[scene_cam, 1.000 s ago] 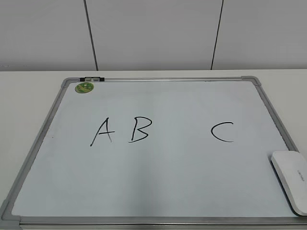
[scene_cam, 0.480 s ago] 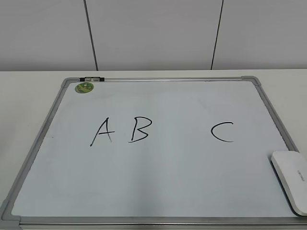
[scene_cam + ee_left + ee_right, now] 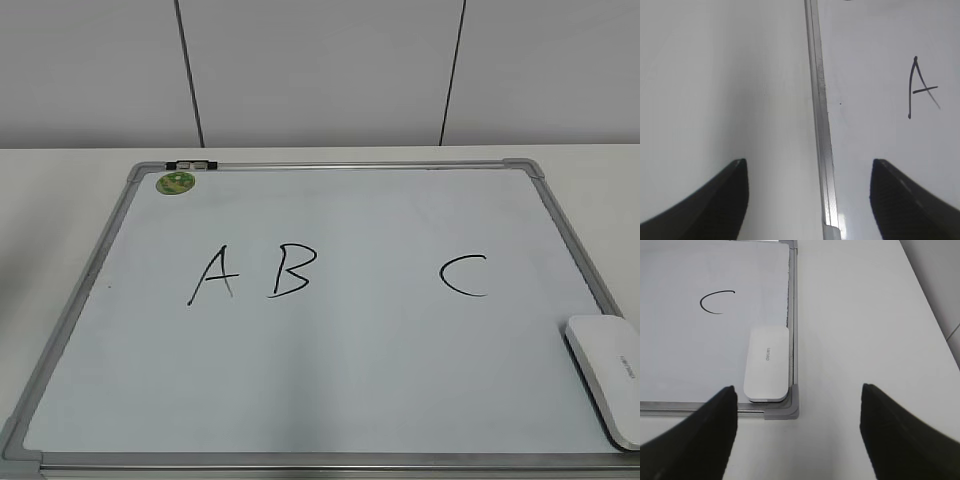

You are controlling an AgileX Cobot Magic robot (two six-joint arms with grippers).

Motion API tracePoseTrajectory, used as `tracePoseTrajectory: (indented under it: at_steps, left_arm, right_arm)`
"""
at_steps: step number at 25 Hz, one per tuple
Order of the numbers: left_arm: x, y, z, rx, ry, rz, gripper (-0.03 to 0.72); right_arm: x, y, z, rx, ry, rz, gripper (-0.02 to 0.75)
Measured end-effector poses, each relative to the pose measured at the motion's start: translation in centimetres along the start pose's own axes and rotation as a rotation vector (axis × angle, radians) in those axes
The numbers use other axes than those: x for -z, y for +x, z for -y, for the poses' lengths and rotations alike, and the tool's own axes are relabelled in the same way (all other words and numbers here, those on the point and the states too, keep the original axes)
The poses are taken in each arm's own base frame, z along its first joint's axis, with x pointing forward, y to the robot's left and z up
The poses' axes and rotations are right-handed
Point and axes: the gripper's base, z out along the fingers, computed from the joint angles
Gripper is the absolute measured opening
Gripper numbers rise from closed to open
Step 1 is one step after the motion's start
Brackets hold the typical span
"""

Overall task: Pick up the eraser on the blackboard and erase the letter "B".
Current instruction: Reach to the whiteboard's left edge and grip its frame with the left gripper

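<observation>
Exterior view shows nothing done: eraser [image 3: 606, 376] untouched at the blackboard's [image 3: 80, 300] far left corner, letter "B" [image 3: 293, 270] intact, both the left pincer [image 3: 809, 200] and the right pincer [image 3: 797, 432] spread apart, empty.

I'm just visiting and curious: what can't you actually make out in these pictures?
- Exterior view: neither arm shows; the white box is cut off by the right edge.
- Left wrist view: the letter "B" lies outside the frame; only the "A" on the blackboard appears.
- Right wrist view: the white box's grey print is too small to read.

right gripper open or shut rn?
Open. In the right wrist view the right gripper has its two dark fingers wide apart, nothing between them; the eraser lies untouched on the blackboard.
</observation>
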Motion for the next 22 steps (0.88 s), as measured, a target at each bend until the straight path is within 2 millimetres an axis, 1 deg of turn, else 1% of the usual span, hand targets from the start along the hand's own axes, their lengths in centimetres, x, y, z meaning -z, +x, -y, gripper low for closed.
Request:
tracePoseTrajectory:
  at_steps: [3, 6, 8, 12, 18, 22]
  left_arm:
    - [-2.7, -1.3, -0.1, -0.007, -0.001, -0.064, 0.545]
    - [-5.6, -1.7, -0.2, -0.017, 0.016, -0.141, 0.545]
    - [-7.7, -1.6, -0.1, -0.022, 0.037, -0.195, 0.545]
    - [-11.3, -1.3, -0.2, -0.016, 0.053, -0.268, 0.543]
    - [-15.6, -1.2, -0.4, -0.005, 0.052, -0.339, 0.539]
    - [-18.0, -1.5, -0.6, -0.001, 0.052, -0.369, 0.485]
  right_arm:
    - [0.0, 0.0, 0.0, 0.0, 0.0, 0.0, 0.587]
    - [0.0, 0.0, 0.0, 0.0, 0.0, 0.0, 0.586]
    - [0.0, 0.0, 0.0, 0.0, 0.0, 0.0, 0.586]
    - [0.0, 0.0, 0.0, 0.0, 0.0, 0.0, 0.586]
    - [0.0, 0.0, 0.0, 0.0, 0.0, 0.0, 0.587]
    - [0.0, 0.0, 0.0, 0.0, 0.0, 0.0, 0.587]
